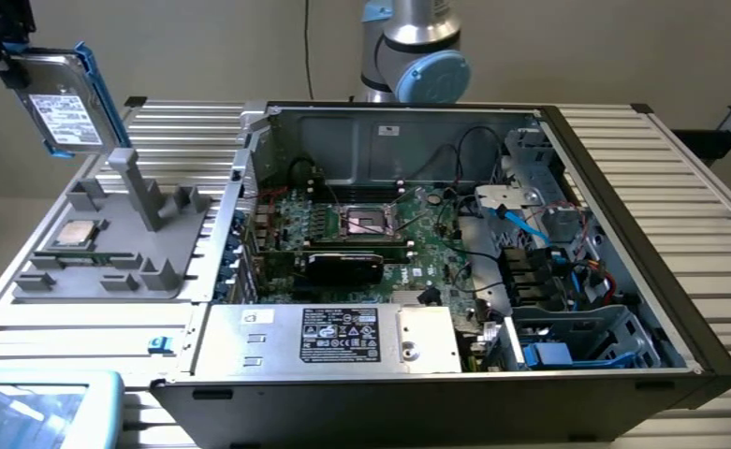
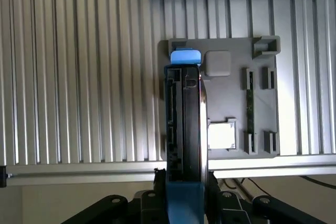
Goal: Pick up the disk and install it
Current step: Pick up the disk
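Disk (image 1: 70, 105) aloft, seemingly clear of fixture (image 1: 118, 254)

One disk (image 1: 63, 101), in one pincer (image 2: 185, 184). One arm (image 1: 416, 56). One counter (image 1: 702, 187), carrying one open case (image 1: 390, 140) and one grey tray (image 1: 178, 238). On the tray: one chip (image 1: 78, 234), one tall post (image 1: 140, 192). In the case: one silver box (image 1: 253, 341) with one black label (image 1: 340, 335), one dark card (image 1: 346, 267), one socket (image 1: 372, 222). One blue clip (image 1: 158, 345).

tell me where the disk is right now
The disk is held in the claw at the exterior view's upper left, in the air above the grey holder tray.
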### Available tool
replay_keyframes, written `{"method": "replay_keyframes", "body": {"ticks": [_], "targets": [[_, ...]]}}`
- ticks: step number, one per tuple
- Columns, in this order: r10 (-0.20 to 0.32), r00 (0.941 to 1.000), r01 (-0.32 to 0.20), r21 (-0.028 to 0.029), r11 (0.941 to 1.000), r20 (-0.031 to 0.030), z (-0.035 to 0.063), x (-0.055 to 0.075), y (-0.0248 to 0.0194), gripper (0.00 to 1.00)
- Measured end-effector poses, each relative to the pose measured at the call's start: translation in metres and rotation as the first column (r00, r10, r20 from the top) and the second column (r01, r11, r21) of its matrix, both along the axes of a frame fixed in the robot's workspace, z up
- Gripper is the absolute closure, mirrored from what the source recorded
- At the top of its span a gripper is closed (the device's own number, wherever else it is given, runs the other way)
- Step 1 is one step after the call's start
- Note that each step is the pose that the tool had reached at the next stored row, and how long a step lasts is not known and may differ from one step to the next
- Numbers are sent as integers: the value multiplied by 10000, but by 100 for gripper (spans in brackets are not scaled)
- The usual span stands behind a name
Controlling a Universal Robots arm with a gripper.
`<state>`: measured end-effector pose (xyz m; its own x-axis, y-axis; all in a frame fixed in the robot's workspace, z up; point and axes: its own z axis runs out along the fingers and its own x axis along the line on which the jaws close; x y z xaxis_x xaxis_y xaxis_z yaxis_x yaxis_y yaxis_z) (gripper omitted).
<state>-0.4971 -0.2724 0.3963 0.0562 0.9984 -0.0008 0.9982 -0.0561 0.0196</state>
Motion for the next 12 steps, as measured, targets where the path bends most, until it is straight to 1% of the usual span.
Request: {"method": "replay_keyframes", "body": {"ticks": [2, 4, 12], "targets": [[0, 10000, 0, 0, 10000, 5, 81, 25, 1, 63], [0, 10000, 0, 1, 10000, 8, 129, 74, 1, 63], [0, 10000, 0, 1, 10000, 5, 261, 433, 1, 63]]}}
